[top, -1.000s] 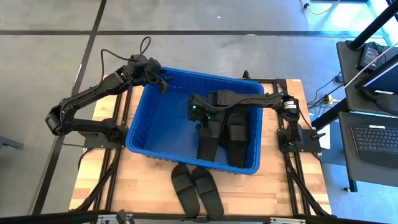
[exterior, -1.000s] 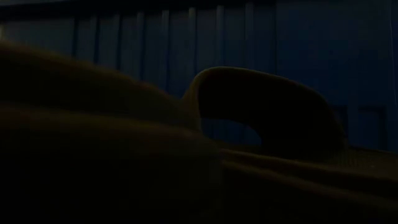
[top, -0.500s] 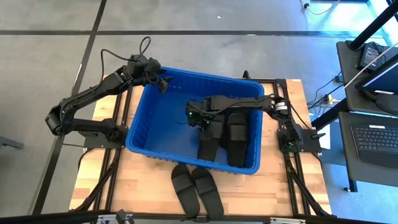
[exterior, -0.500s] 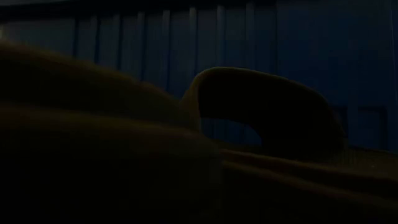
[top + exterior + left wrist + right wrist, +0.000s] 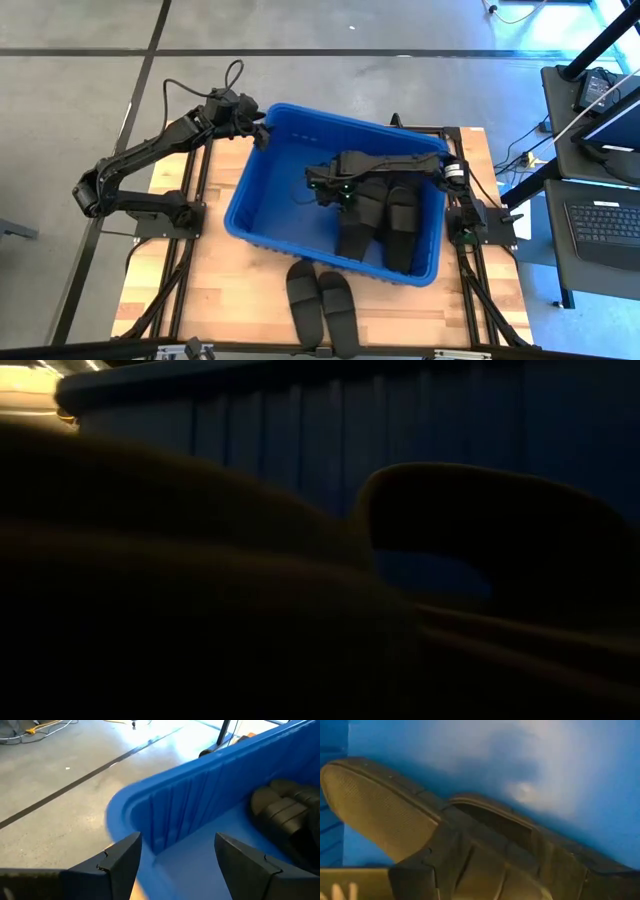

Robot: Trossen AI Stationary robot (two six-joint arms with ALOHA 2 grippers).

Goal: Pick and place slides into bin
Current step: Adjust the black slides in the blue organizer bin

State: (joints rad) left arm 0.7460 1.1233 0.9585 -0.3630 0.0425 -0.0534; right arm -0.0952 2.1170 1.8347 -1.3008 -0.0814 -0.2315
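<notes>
The blue bin stands on the wooden table and holds several black slides along its right side, one of them against the right wall. Two more slides lie side by side on the table, near the bin's near wall. My left gripper is open at the bin's far left corner, with one finger on either side of the corner wall. My right gripper is low inside the bin beside the slides. Its wrist view shows a slide's sole and strap close up. My left gripper stands astride the bin's far left corner wall, coming from the table's far left side. I cannot tell whether either finger touches the wall.
The low view is filled by a dark slide's strap in front of the bin's ribbed wall. Bare table wood lies left of the two loose slides. A desk with a laptop stands right of the table.
My right gripper has gone down into the bin and a little toward the table's right edge. The bin, with the slides in it, has slid toward the right and near edges. The two slides on the table have shifted the same way. My left arm has kept still.
</notes>
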